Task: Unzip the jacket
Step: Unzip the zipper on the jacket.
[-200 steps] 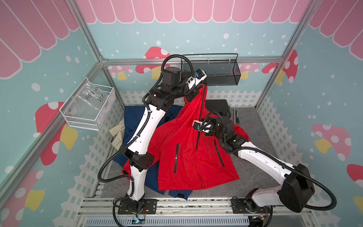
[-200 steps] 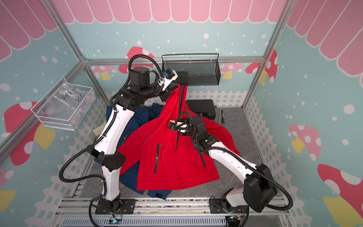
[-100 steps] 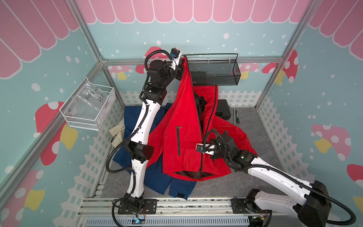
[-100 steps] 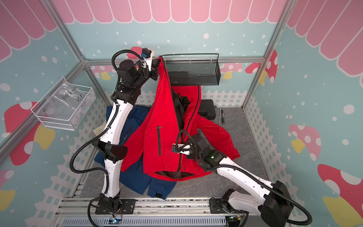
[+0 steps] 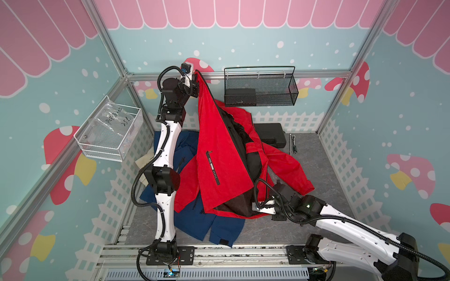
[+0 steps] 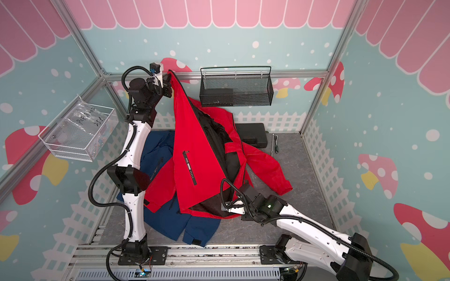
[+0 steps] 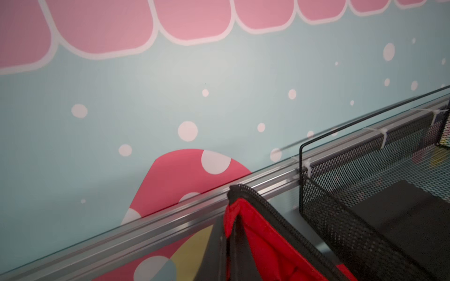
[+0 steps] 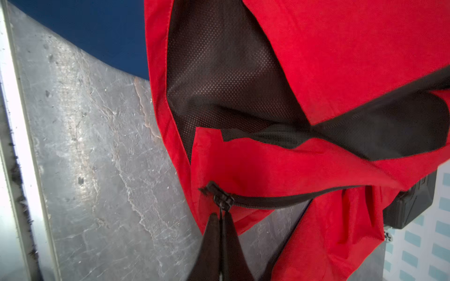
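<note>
Draping onto grey tabletop (image 5: 267,233), red jkt (image 5: 219,146) betw mushroom-print walls (image 5: 243,48).

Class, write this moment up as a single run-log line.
left hand: shut on red jacket top edge, held high | right hand: shut on zipper pull at hem | front: open, black lining showing

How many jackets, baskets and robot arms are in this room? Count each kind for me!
Jackets: 2 (red jacket, blue jacket)
Baskets: 2 (black mesh basket, white wire basket)
Robot arms: 2 (left arm, right arm)
Total: 6
</note>
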`<state>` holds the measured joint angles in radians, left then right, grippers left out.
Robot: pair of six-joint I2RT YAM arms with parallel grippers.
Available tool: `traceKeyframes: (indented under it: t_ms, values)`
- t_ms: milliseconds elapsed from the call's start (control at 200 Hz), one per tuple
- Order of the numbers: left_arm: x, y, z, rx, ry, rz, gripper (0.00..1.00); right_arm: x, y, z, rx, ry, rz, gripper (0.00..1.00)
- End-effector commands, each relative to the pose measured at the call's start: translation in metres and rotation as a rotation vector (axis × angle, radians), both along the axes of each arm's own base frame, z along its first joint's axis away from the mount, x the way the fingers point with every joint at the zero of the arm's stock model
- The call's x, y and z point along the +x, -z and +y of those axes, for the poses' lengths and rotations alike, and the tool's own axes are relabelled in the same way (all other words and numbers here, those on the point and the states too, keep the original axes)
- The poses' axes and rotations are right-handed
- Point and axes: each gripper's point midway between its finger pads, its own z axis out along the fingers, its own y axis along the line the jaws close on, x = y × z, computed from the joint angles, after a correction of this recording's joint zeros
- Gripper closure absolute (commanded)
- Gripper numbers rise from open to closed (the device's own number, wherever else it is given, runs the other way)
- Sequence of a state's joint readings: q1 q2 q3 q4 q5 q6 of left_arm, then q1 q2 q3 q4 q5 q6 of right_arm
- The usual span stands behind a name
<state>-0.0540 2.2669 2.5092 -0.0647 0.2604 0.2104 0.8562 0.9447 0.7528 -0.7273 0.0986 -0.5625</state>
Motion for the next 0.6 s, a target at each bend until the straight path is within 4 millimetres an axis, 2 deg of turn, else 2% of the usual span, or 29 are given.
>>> traceKeyframes:
  t_ms: [0, 25, 35, 65, 75, 100, 135, 185, 250, 305, 375, 440, 455, 500, 520, 595]
  values:
    - [-0.025, -0.022, -0.007, -0.051, 0.048, -0.081, 1.0, 0.015, -0.034, 0.006, 0.207, 0.082, 0.001, 0.99]
    - [-0.029, -0.017, -0.013, -0.066, 0.063, -0.074, 1.0, 0.026, -0.044, 0.006, 0.24, 0.11, -0.019, 0.91]
    - [-0.03, -0.015, -0.014, -0.07, 0.067, -0.069, 0.96, 0.031, -0.048, 0.005, 0.254, 0.133, -0.028, 0.86]
    - [-0.034, -0.005, -0.02, -0.076, 0.075, -0.044, 0.77, 0.047, -0.061, 0.004, 0.305, 0.185, -0.048, 0.7]
    - [-0.038, -0.008, -0.021, -0.08, 0.074, -0.044, 0.7, 0.051, -0.065, 0.004, 0.326, 0.196, -0.045, 0.65]
    - [-0.04, 0.005, -0.025, -0.088, 0.067, -0.008, 0.52, 0.061, -0.074, 0.005, 0.375, 0.207, -0.029, 0.54]
    - [-0.046, 0.016, -0.026, -0.106, 0.051, 0.033, 0.36, 0.075, -0.084, 0.005, 0.438, 0.233, -0.008, 0.46]
    - [-0.059, 0.033, -0.028, -0.142, 0.039, 0.098, 0.25, 0.096, -0.094, 0.004, 0.506, 0.281, 0.0, 0.4]
    - [-0.082, 0.051, -0.026, -0.19, 0.019, 0.186, 0.18, 0.12, -0.102, 0.002, 0.571, 0.325, 0.007, 0.37]
    - [-0.103, 0.072, -0.015, -0.251, -0.046, 0.258, 0.11, 0.141, -0.104, -0.003, 0.645, 0.384, 0.032, 0.32]
    - [-0.136, 0.105, -0.002, -0.341, -0.105, 0.36, 0.1, 0.168, -0.101, -0.016, 0.729, 0.472, 0.082, 0.27]
    - [-0.167, 0.14, 0.011, -0.424, -0.173, 0.493, 0.1, 0.194, -0.091, -0.03, 0.791, 0.591, 0.144, 0.24]
    - [-0.174, 0.149, 0.014, -0.441, -0.189, 0.525, 0.1, 0.199, -0.089, -0.032, 0.807, 0.617, 0.165, 0.2]
    - [-0.194, 0.174, 0.021, -0.487, -0.225, 0.646, 0.1, 0.215, -0.08, -0.038, 0.853, 0.689, 0.227, 0.16]
    - [-0.202, 0.185, 0.023, -0.503, -0.24, 0.703, 0.1, 0.219, -0.076, -0.038, 0.868, 0.702, 0.255, 0.11]
    - [-0.231, 0.228, 0.022, -0.577, -0.251, 0.932, 0.1, 0.233, -0.061, -0.029, 0.934, 0.735, 0.34, 0.1]
